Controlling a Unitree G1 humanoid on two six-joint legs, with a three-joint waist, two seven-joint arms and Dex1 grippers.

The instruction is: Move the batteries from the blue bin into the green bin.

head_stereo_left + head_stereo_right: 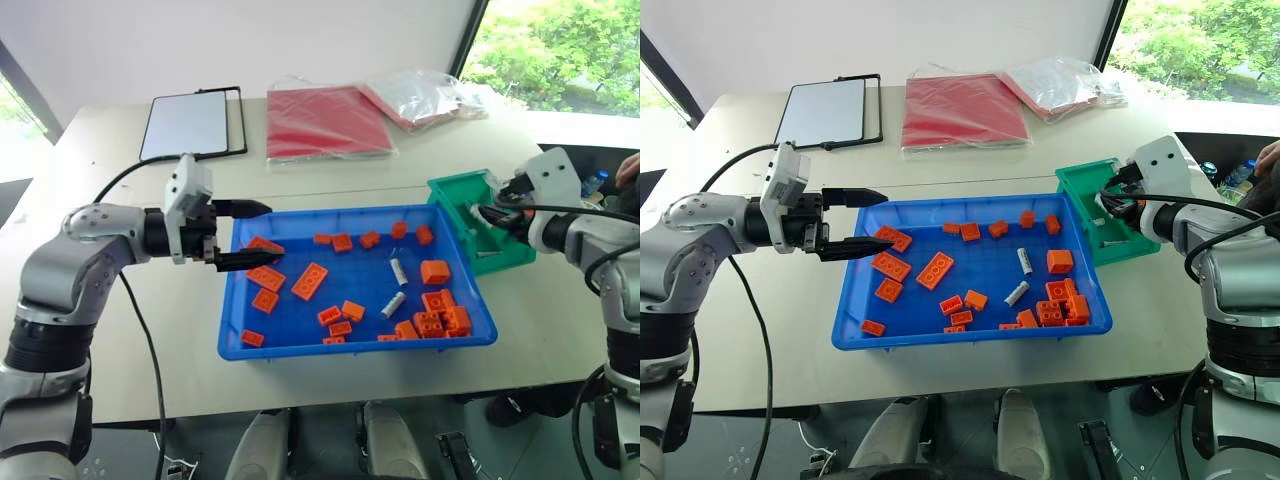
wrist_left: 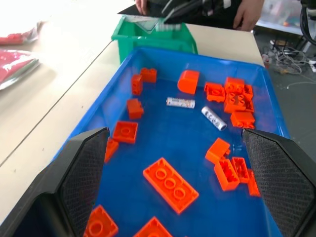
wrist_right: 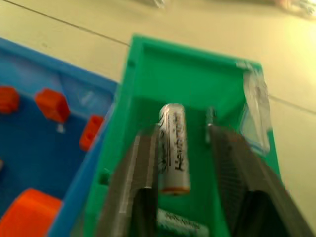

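Left gripper (image 1: 248,235) held out level over the left end of the blue bin (image 1: 300,347), pointing toward the robot's right, fingers spread wide with nothing between them; forearm reaching in from the left side of the tabletop (image 1: 120,380).

Right gripper (image 3: 182,163) poised above the green bin (image 1: 452,190), pointing forward and a little downward, fingers apart; a battery (image 3: 173,148) lying against the inner face of one finger (image 3: 140,173), with a clear gap to the other finger (cannot tell whether loose or stuck to that pad). Another battery (image 3: 180,224) visible lower down inside the green bin.

Two batteries (image 1: 398,271) resting on the blue bin's floor, right of centre, near each other but apart, the second one (image 1: 393,305) closer to the near rim. Orange bricks (image 1: 310,281) scattered around them, thickest in the near right corner; open blue floor in the middle of the bin, between the left gripper and the two batteries.

Green bin standing just beside the far right corner of the blue bin, rims close together. Bare tabletop along the near and left sides of the blue bin; far across the tabletop, well apart, a tablet (image 1: 188,125), a red folder (image 1: 325,120) and a clear plastic bag (image 1: 425,95)
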